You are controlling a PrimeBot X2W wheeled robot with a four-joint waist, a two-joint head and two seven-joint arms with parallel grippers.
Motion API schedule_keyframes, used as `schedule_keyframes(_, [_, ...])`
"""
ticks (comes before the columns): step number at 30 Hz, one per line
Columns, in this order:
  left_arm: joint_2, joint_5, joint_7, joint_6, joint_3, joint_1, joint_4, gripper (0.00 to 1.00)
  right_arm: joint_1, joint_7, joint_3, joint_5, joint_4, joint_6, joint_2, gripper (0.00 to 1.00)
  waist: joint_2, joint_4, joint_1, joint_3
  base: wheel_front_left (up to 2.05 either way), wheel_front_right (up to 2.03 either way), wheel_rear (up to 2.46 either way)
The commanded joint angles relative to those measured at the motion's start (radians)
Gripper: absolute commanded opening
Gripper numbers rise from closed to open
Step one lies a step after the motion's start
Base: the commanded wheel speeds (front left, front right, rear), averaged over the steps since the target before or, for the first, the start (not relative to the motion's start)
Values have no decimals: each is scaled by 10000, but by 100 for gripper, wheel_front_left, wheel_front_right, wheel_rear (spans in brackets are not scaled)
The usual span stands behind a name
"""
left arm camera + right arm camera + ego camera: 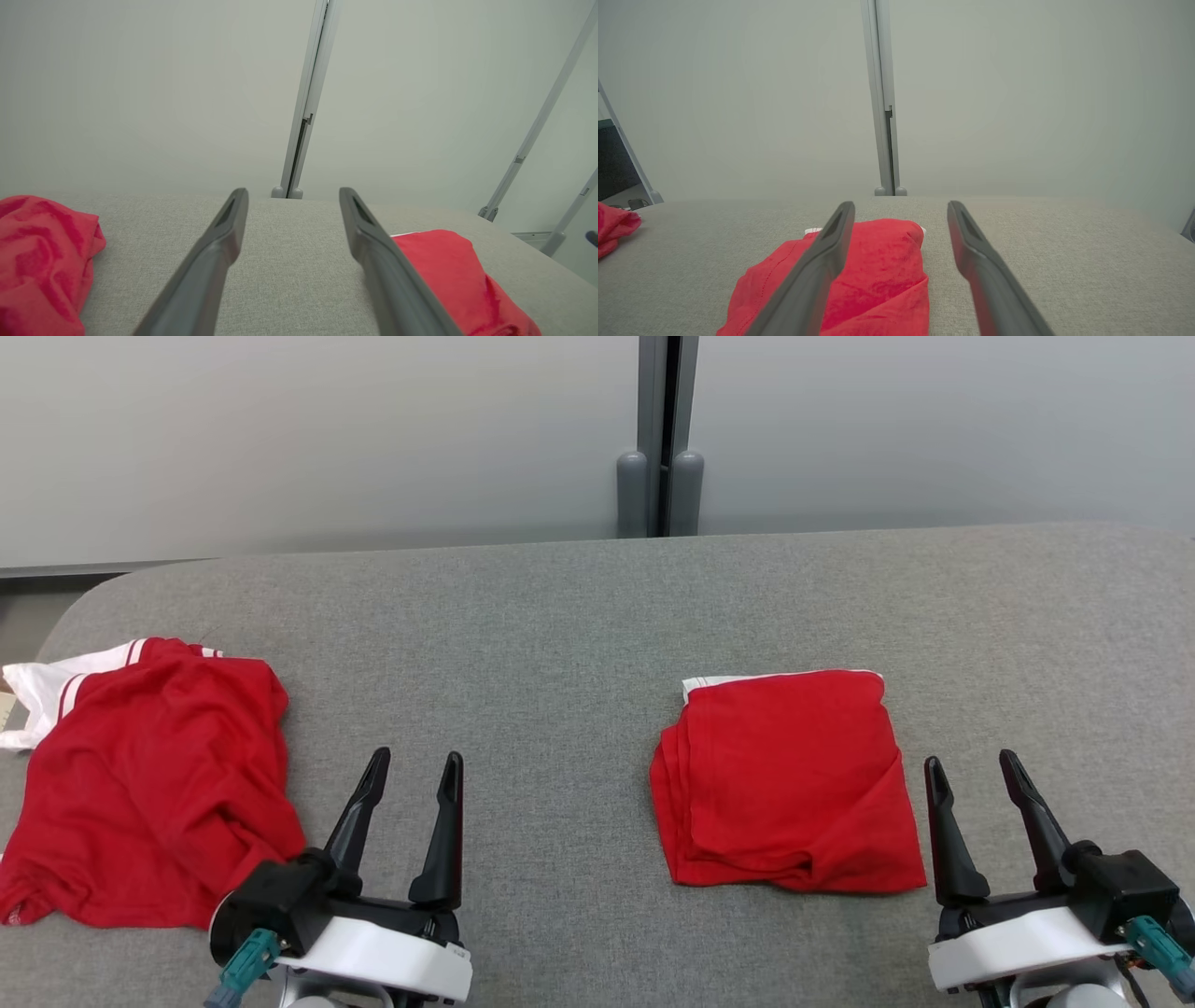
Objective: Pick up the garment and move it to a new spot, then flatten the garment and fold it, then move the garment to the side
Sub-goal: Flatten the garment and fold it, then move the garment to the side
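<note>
Since both garments are thin red knit cloth, we judge them light, limp and not at all fragile: they will sag and drape from any pinch, and a loose layer can slide off the ones below. The crumpled garment (149, 784) lies at the left end of the grey padded table (560, 616), at about nine o'clock from the left gripper (415, 761), with its white striped trim (56, 686) bunched at its far-left corner. It looks to us like the piece yet to be worked. We would pinch it at a raised ridge or at the hem edge nearest the fingers, taking one layer and lifting slowly so the rest unrolls.

The folded garment (784, 784) sits as a neat stack at about three o'clock from the left gripper and nine o'clock from the right gripper (971, 761), a white edge showing at its far side. To shift it, we would grip through all the layers at a folded edge.

Both pincers stand released, fingers spread and holding nothing, hovering near the table's front edge. We see no container; both garments rest directly on the table.
</note>
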Motion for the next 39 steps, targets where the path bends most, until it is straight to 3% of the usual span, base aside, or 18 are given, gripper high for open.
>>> schedule_keyframes(1, [37,62,-14,29,-15,-41,-40,100,-82,-59,-68,97,106,2,-21,100,-1,38,0,75,0,0,0])
schedule_keyframes(23, [36,-164,-16,-260,-448,-912,254,100,-2823,554,-128,2797,5000,2,-141,100,-1,1029,0,1492,0,0,0])
schedule_keyframes(24, [37,-168,-14,-260,-445,-927,264,100,-2907,542,-62,2842,5115,2,-170,43,-1,1050,0,1526,0,0,0])
schedule_keyframes(25, [37,-172,-14,-265,-445,-933,273,100,-2983,471,52,2784,5199,2,-238,0,-1,1065,0,1551,0,0,0])
schedule_keyframes(32, [34,-187,-16,-257,-418,-1020,288,100,-3338,30,621,1962,5307,2,-654,0,-1,895,0,1534,0,0,0])
schedule_keyframes(39, [34,-15,-16,-365,-493,-1189,133,100,-3814,-57,1377,318,4731,2,-1315,0,-1,116,0,1673,0,0,0])
